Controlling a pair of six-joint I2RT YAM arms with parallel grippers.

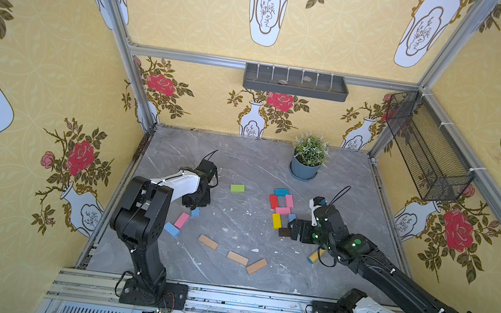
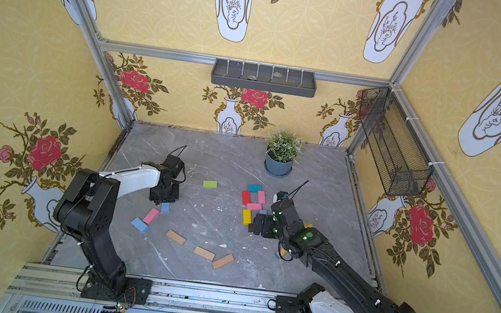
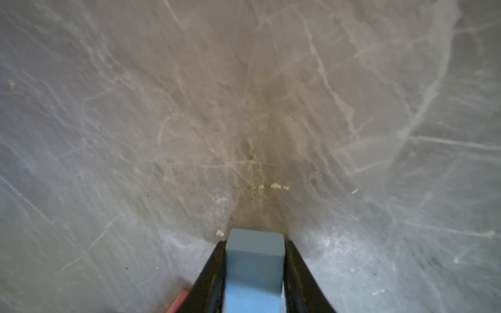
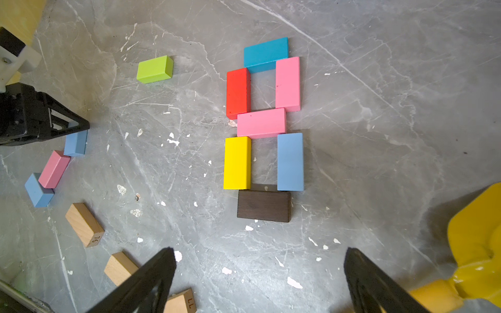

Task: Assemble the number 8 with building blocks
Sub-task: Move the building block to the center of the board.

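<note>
One grey, marble-veined table [image 1: 241,162] carries everything. On its right half lies the 8 [image 1: 281,210], flat, seven blocks in two square loops set end to end. Its long axis runs from the front edge toward the back wall, leaning slightly, with its top at the far end. A teal block [image 4: 265,52] lies crosswise and a little skewed as the top bar. Below it a red block [image 4: 238,92] and a pink block [image 4: 288,84] lie lengthwise as the upper sides, and a pink crossbar [image 4: 261,122] forms the waist. A yellow block [image 4: 237,162] and a light blue block [image 4: 290,161] form the lower sides, and a dark brown block [image 4: 264,206] closes the base. The right hand [image 4: 259,250] hovers just short of that base, its fingers spread wide with nothing between them. Over the left half, the left hand [image 3: 255,243] points down and pinches a blue block [image 3: 254,268] by its sides; whether that block is clear of the table cannot be told. Just beside it a loose pink block [image 1: 182,220] touches a second blue block [image 1: 172,229]. Three tan blocks [image 1: 237,258] lie in a ragged row near the front. A green block [image 1: 237,188] lies alone between the left hand and the 8.
</note>
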